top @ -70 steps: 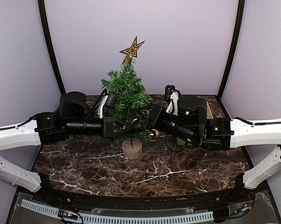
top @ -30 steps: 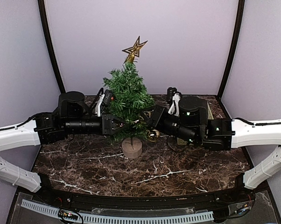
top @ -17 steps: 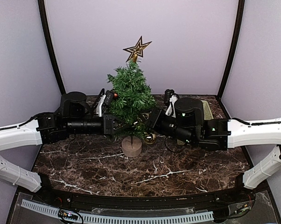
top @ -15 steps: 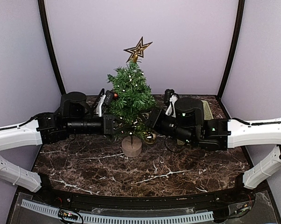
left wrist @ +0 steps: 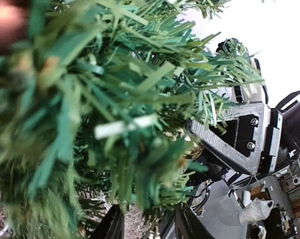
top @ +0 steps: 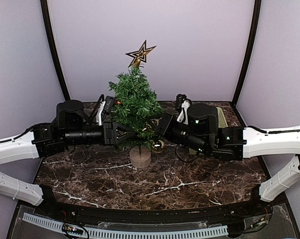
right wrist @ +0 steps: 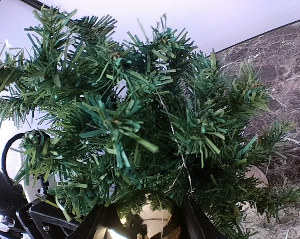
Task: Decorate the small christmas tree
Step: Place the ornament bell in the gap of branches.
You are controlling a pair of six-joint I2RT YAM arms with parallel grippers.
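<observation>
Two arms meet at one tree. Biggest first: the marble table [top: 190, 184] holds the small christmas tree [top: 132, 102]. It stands mid-table, toward the back, on its tan base [top: 140, 157], w/ a gold star [top: 140, 52] on top.

The L gripper [top: 122, 135] is pushed into the low branches on the tree's left side. The R gripper [top: 158, 137] is in the low branches on the other side.

The R fingers [right wrist: 192, 224] sit narrow, one each side of a gold ball [right wrist: 147, 221], and look to be holding it. The L fingers [left wrist: 114, 226] show a small gap full of needles (pinching a twig or not, can't tell).

Job now, I think: hang the ball. To do it well, go slow, hook it on a twig tip, and let go only when it hangs. Don't bump the tree, b/c it could tip.
</observation>
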